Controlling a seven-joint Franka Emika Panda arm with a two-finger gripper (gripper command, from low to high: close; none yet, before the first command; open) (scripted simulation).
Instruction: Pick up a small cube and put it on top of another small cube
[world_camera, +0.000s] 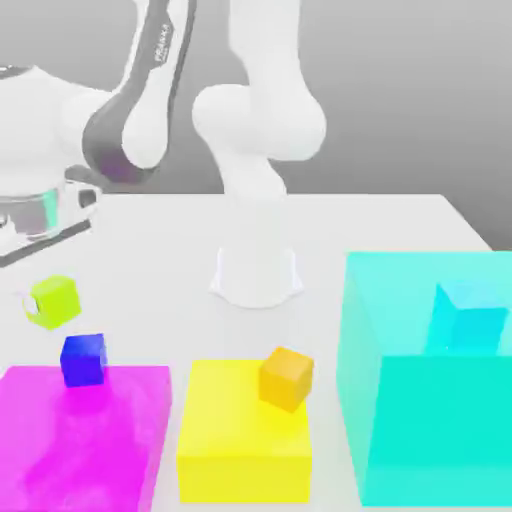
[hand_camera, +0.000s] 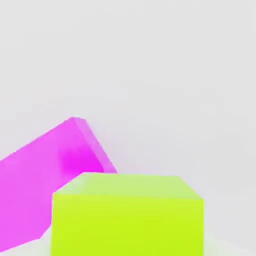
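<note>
Near the exterior view's left edge, the lime cube (world_camera: 54, 300) hangs tilted above the table (world_camera: 400, 225), beside the blue cube (world_camera: 83, 360) that sits on the magenta block (world_camera: 85, 435). The gripper (world_camera: 40, 306) is pinching the lime cube. I think the tilted cube can slip or land crooked on the blue one. All the blocks look smooth, glossy and sharp-edged.

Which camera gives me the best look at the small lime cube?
The hand view: the lime cube sits close up, top and front faces plain, with the magenta block behind it. The exterior view shows the same cube small and tilted, beyond the blue cube.
</note>
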